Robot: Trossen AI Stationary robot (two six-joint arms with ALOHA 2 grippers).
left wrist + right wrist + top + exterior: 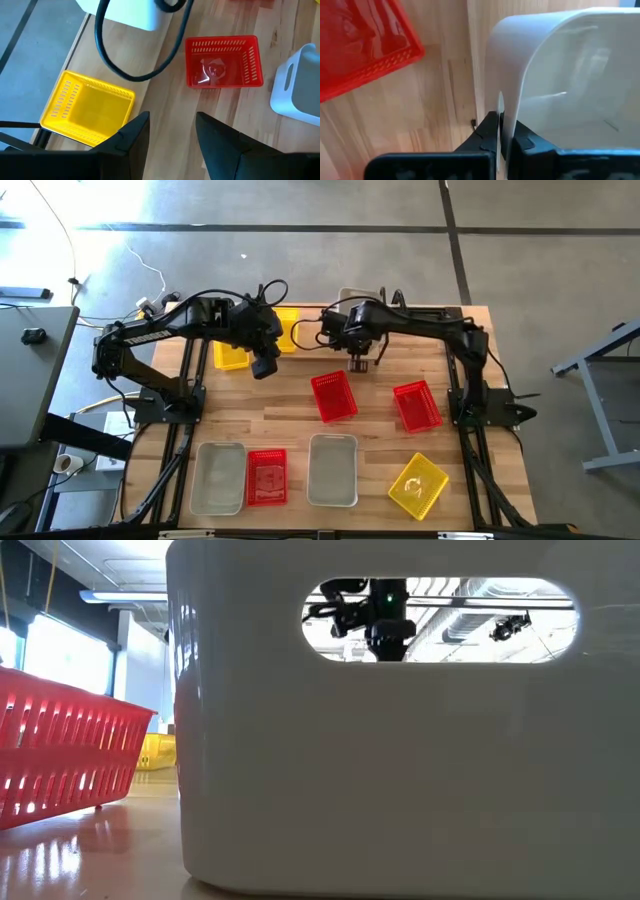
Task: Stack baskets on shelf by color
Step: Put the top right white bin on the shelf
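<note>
Baskets lie sorted only in part. In the high view two yellow ones [232, 352] [287, 330] sit together at the upper left of the table [380, 435], probably where the shelf stands, though I cannot make out its wire. The left gripper [265, 365] hovers just beside them, fingers [132, 137] spread and empty, likely poised over that yellow group. Along the bottom lie a grey basket [218, 477], a red one [266, 477], another grey [332, 470] and a third yellow [418, 485], with two reds [334, 396] [417, 405] mid-table, all unstacked. At upper centre the right gripper [500, 135] pinches the thin wall of a white basket [560, 75]. Gripping at the rim looks meant to lift it without crushing it.
</note>
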